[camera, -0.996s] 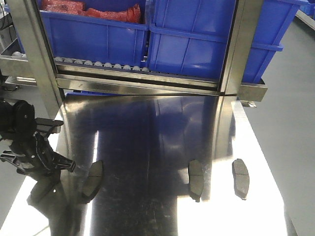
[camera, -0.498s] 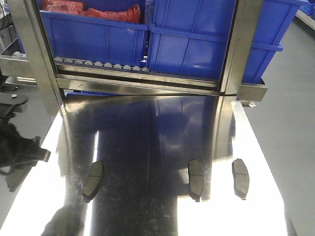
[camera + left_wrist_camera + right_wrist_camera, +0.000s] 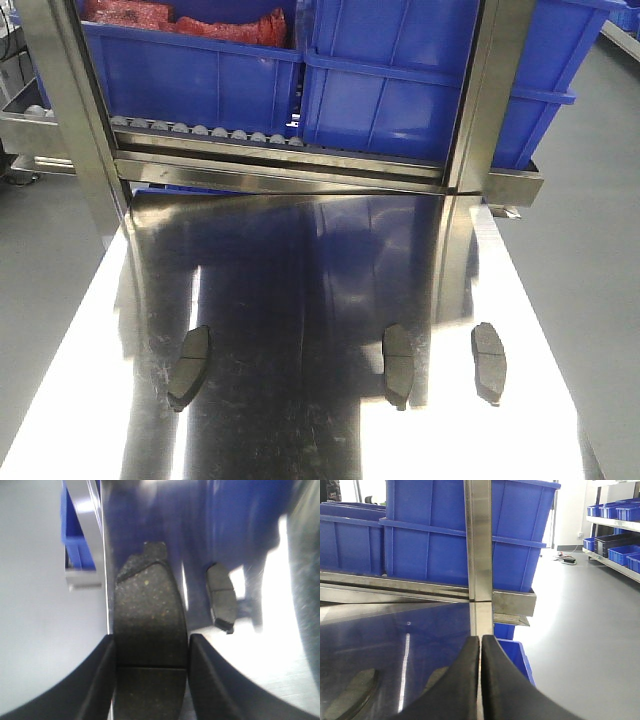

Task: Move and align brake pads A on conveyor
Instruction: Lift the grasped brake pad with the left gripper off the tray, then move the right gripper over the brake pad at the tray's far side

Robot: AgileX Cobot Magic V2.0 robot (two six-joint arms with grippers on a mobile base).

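Currently: left gripper (image 3: 151, 642) is clamping one brake pad (image 3: 147, 595) mid-frame — carrying it level seems wise; right gripper (image 3: 481, 647) is sitting closed, empty.

Left hand (image 3: 150, 647), right hand (image 3: 480, 647): matte black, curved.

Front view: bright but uneven from overhead, sharp throughout. Heavy white glare down both sides of the steel table (image 3: 80, 380), blown out towards the near corners; dark mirror reflection of the blue bins (image 3: 400, 80) along the centre.

Left wrist view: soft and smeared with motion blur, overexposed at right; brake pad (image 3: 149, 615) least blurred.

Right wrist view: crisp background, right gripper (image 3: 481, 640) out of focus up close.
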